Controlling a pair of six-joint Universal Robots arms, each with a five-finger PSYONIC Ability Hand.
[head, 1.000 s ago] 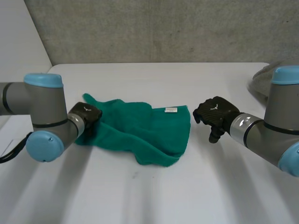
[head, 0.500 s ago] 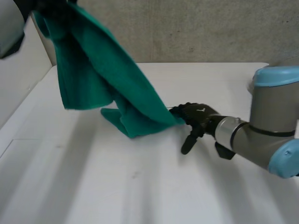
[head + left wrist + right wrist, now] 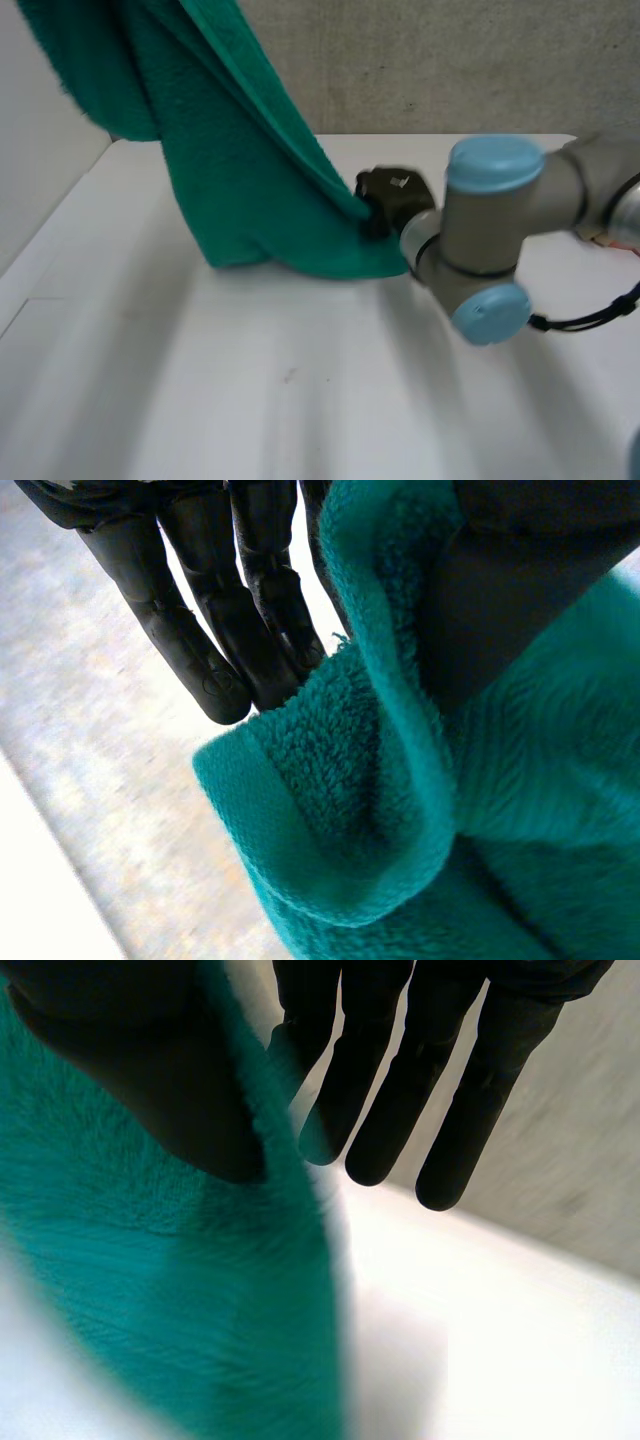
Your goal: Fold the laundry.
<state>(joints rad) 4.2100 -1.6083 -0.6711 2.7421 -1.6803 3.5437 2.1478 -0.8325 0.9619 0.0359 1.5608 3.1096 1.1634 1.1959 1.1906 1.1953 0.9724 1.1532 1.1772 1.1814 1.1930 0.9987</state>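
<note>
Two pinches, left robot hand (image 3: 205, 645) and right robot hand (image 3: 455, 1090), hold a green towel (image 3: 250, 190) over the white table (image 3: 300, 400).

The green towel (image 3: 250, 170) hangs like a curtain from high on your left down to the white table (image 3: 300, 400), so nothing crosses the back left without brushing it. Your right arm (image 3: 490, 230) lies across the right side, its elbow bulking just beside the towel's lowest edge, where the right hand (image 3: 395, 195) pinches the cloth. The left hand (image 3: 180, 630) pinches a hemmed edge between thumb and fingers. The concrete wall (image 3: 450, 60) closes the far side. The near stretch of table, in front of towel and elbow, is open from side to side.
</note>
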